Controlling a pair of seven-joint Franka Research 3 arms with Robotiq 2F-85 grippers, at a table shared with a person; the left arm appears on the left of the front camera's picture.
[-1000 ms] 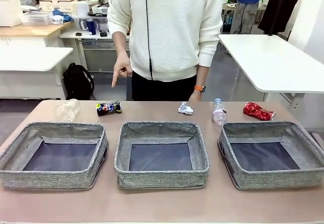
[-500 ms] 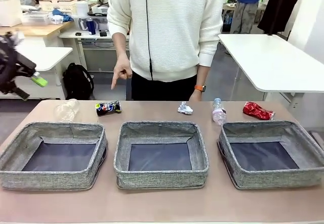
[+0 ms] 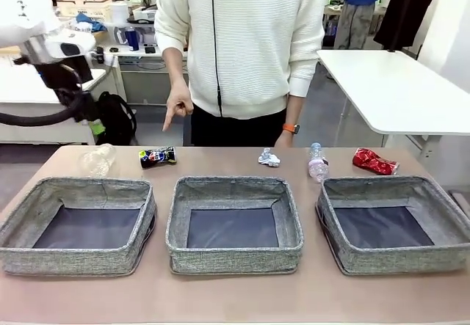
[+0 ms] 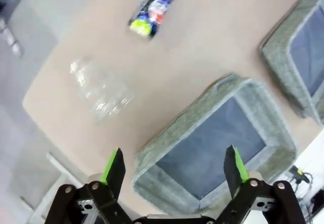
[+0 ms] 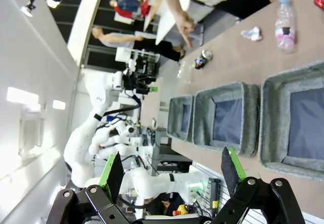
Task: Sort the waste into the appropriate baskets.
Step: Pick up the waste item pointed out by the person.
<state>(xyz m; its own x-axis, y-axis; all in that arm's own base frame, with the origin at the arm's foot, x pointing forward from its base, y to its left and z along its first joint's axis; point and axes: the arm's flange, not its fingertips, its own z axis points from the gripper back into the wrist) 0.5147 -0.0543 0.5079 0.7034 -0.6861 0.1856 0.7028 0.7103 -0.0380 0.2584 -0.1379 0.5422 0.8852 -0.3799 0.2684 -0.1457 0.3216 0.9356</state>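
Both the left tool and right tool gape empty; bottle label illegible.

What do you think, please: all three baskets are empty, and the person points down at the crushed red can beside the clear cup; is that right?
Not quite: in the front view, the can beside the clear cup, below the person's pointing hand, is the crushed dark blue-silver can. The red can lies far right. The baskets are empty.
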